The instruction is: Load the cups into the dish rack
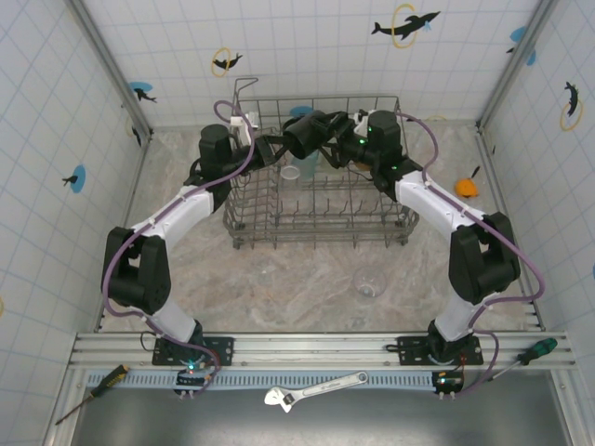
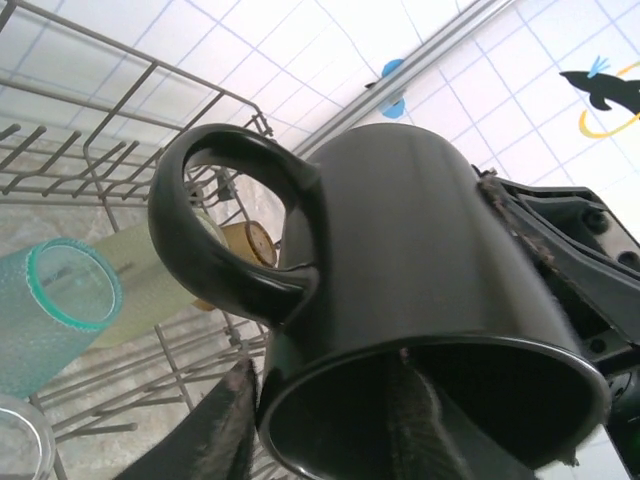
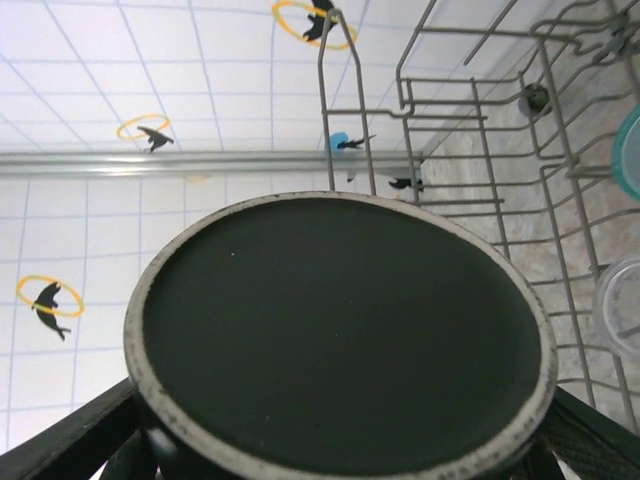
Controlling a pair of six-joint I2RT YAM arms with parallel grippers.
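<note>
One black mug (image 2: 420, 260): right end effector (image 3: 330, 440) grasps its base, left end effector (image 2: 322, 425) straddles its rim, released.

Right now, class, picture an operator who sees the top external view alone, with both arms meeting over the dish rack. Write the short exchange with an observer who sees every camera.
Operator: Which arm has the black mug?
Observer: The right gripper. Its fingers press on both sides of the mug's base end.
Operator: And the left gripper?
Observer: It straddles the mug's wall with slack, one finger inside the mouth and the other outside, below the handle.
</note>
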